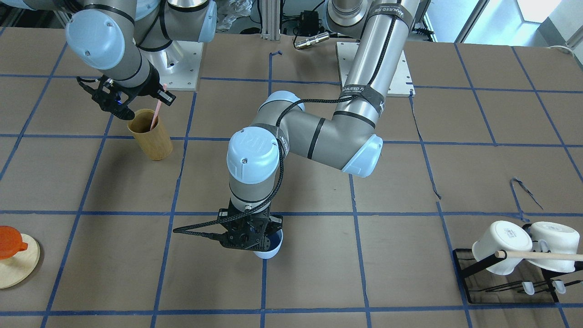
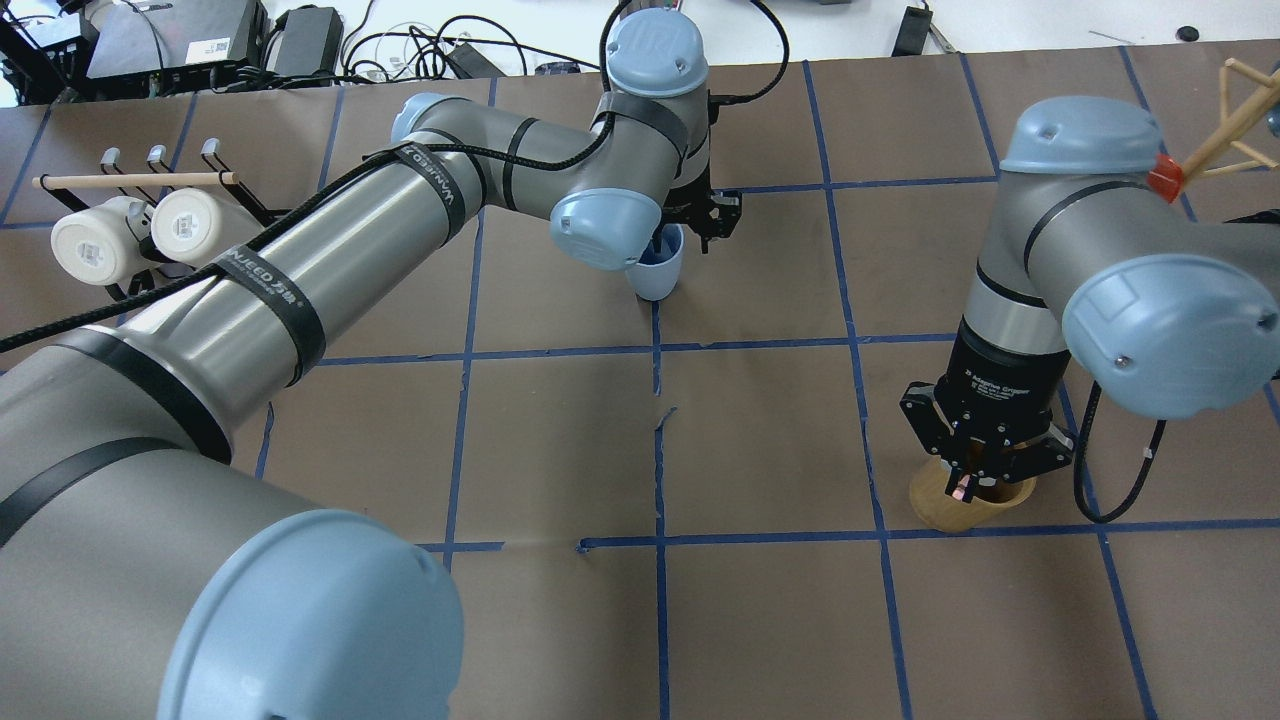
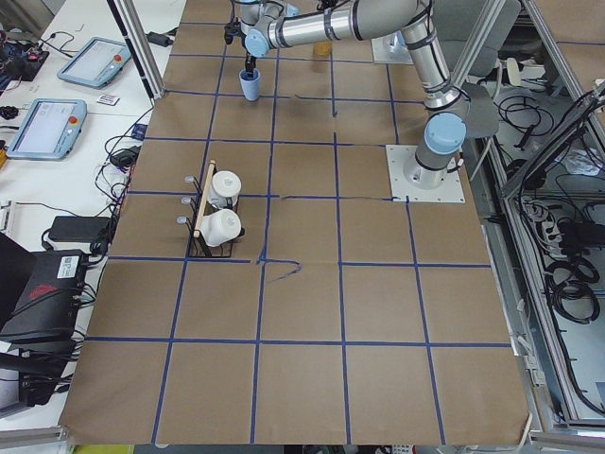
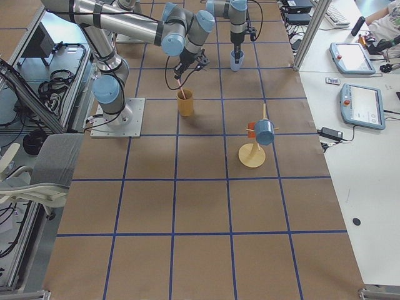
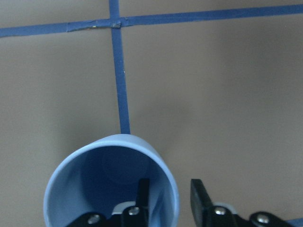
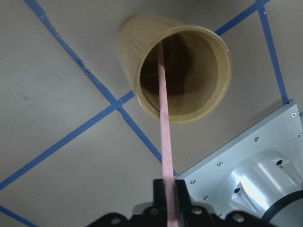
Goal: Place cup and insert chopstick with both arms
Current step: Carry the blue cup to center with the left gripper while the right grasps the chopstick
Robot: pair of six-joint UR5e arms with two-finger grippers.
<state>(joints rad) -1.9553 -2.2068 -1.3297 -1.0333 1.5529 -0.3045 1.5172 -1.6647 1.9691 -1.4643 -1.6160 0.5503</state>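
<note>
your left gripper [image 5: 170, 185] is sitting at the cup [image 5: 111, 182] with one finger inside and one outside the near wall. the jaws are straddling the rim partly open, and i'm seeing a sliver of gap on each side of the wall, so it's not clamping anything. the cup is standing upright, mouth up, near the middle of the tabletop [image 1: 319, 282], sitting over a blue tape line [image 5: 120, 85]. i'm reading the placing step as about done: a rim grasp is letting you set it down without tipping, and mouth up is what the insert is needing.

your right gripper [image 6: 169, 189] is pinching the chopstick [image 6: 163, 118] near its top end, closed tight on it. the stick is hanging at a slight slant with its lower end inside the bamboo holder [image 6: 128, 52], which is standing well apart from the cup on the right arm's side. gripping high is making sense – it's leaving most of the length free below the gripper, so the tip is going in first at the cup.

judgement: insert not yet begun. you're needing the left gripper clear of the cup mouth next – it's sitting right where the stick is going.
</note>
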